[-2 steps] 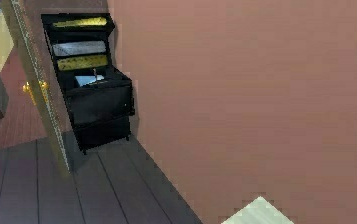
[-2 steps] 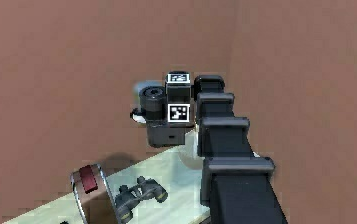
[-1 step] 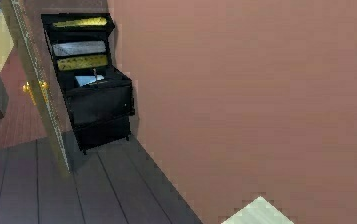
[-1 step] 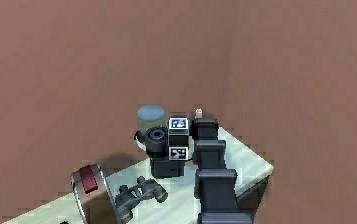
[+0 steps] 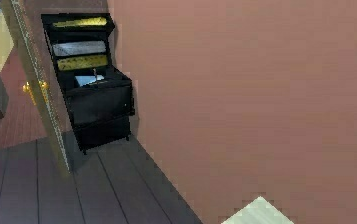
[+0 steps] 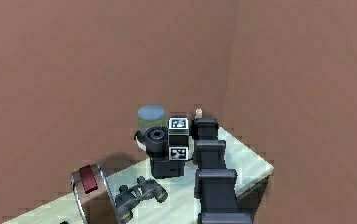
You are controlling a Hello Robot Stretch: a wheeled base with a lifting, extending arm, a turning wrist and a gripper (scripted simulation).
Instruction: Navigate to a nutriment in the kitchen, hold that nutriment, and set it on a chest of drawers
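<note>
In the arm side view the gripper (image 6: pixel 149 137) shows as a dark body left of the two white squares (image 6: pixel 179 123), at the far end of the arm (image 6: pixel 214 190). The arm rises from the bottom edge in dark stepped blocks. I cannot tell how the fingers are set, or whether they hold anything, because other things on the surface crowd that end.

Right at the gripper's far end is a round thing (image 6: pixel 151 114), grey-blue on top and darker green below. It may be the food (its shape is too vague to be sure), and I cannot tell whether the gripper touches it or is only beside it. It appears to be up off the pale top (image 6: pixel 248 158), a light greenish surface set into a corner between reddish-brown walls (image 6: pixel 76 70).

Just right of the squares stands a small upright thing (image 6: pixel 198 108) near the back wall. Nearer the bottom edge lies a dark thing shaped like binoculars (image 6: pixel 138 193), and left of it a red and grey object (image 6: pixel 89 183).

In the forward view a pale corner (image 5: pixel 258 212) pokes in at the bottom edge. Farther off, a dark cabinet (image 5: pixel 96 100) with yellowish strips stands against the wall on dark floorboards (image 5: pixel 106 190), beside a door (image 5: pixel 26 50) with a brass knob (image 5: pixel 30 88).
</note>
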